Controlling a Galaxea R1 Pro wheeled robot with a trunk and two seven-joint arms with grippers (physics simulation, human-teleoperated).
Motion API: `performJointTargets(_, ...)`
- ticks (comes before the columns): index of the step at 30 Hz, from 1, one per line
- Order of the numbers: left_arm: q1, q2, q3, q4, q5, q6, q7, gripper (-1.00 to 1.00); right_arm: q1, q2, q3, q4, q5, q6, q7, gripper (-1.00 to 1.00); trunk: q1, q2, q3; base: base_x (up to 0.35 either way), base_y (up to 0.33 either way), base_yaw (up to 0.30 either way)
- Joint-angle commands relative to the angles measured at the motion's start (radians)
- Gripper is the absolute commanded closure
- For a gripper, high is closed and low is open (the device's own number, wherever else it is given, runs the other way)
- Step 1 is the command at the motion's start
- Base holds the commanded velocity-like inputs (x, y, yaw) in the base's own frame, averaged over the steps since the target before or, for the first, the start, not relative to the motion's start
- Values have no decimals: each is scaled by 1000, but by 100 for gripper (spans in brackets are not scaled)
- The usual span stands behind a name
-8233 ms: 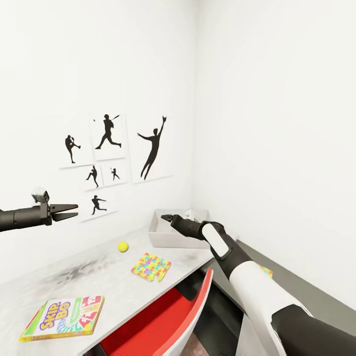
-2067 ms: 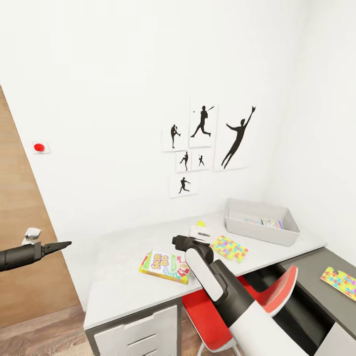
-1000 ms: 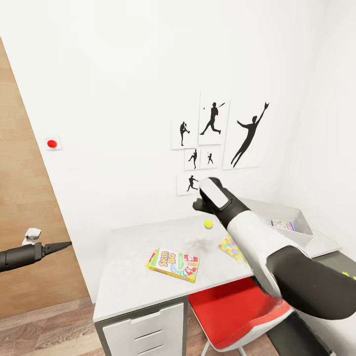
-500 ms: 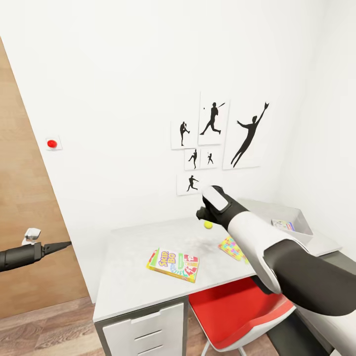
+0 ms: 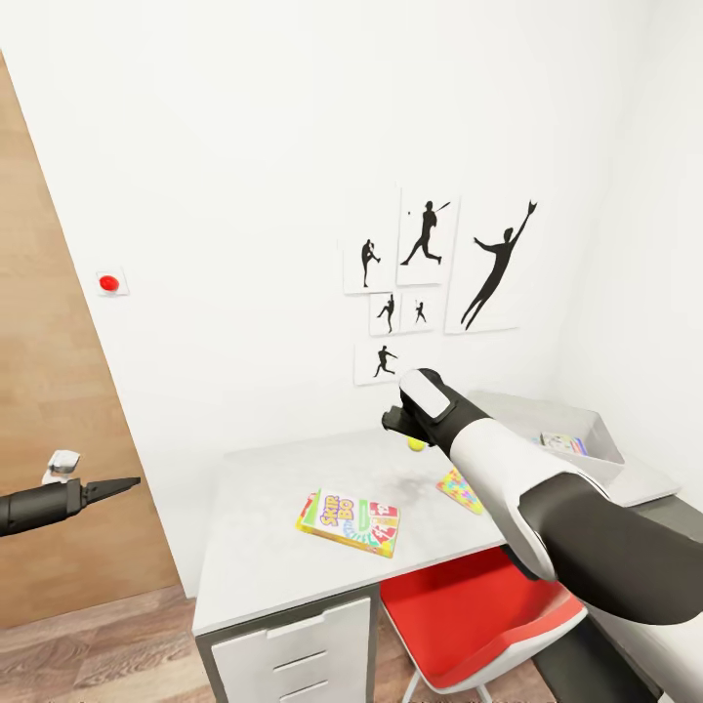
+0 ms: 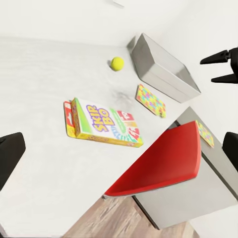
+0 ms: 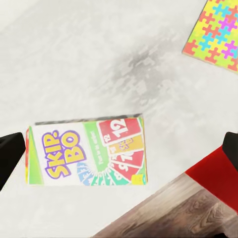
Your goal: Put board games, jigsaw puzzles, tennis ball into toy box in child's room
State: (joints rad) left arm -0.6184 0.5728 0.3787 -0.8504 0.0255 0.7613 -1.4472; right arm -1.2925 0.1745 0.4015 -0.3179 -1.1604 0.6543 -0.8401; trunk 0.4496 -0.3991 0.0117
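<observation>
On the table (image 5: pixel 264 547), Skip-Bo box (image 5: pixel 351 521) is lying flat, long side facing the tennis ball (image 5: pixel 417 444); right gripper (image 5: pixel 392 420) is hovering above, fingers spread apart; left gripper (image 5: pixel 125 483) state unclear.

Matt pale-grey table (image 5: pixel 264 547) top, faintly mottled, dark smudge just beside the Skip-Bo box (image 7: pixel 87 153); smooth white drawer fronts below. Glossy printed cardboard on that box, bright cover. Thin jigsaw puzzle (image 7: pixel 216 30) near the box, looks like flat card, interlocking coloured pieces. Fuzzy-looking yellow-green tennis ball (image 6: pixel 117 63) beyond the box. Smooth light-grey plastic toy box (image 6: pixel 161 69), matt. Glossy red moulded chair (image 6: pixel 163 161) seat by the box, hard plastic look. Satin white and matt black shell on right arm (image 5: pixel 508 478). Wood-grain door (image 5: pixel 59 449) and floor (image 5: pixel 88 664), low sheen. Plain matt white wall (image 5: pixel 244 195) with paper silhouette prints (image 5: pixel 430 278)
</observation>
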Motion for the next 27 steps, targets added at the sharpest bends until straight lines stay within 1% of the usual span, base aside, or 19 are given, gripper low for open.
performJointTargets(1,0,1,0,1,1,11,-2,-100,-1,0,5,0,-3,5,-4,-100,0,-1,-2,0,250,0)
performJointTargets(4,0,2,0,1,1,11,-1,-100,-1,0,5,0,-2,5,-4,-100,0,-1,-6,0,216,0)
performJointTargets(7,0,3,0,1,1,11,1,-100,-1,0,5,0,-2,4,-4,-100,0,-1,-11,0,81,5)
performJointTargets(17,0,4,0,1,-1,13,6,-100,-2,0,7,3,2,-25,-1,-100,0,-1,-27,0,33,58)
performJointTargets(21,0,3,0,1,0,13,7,-100,-2,0,16,4,5,-28,-1,-100,0,-1,-33,0,8,74)
performJointTargets(27,0,3,0,1,1,12,6,-100,-2,0,20,5,5,-28,-1,-100,0,-1,-43,0,1,79)
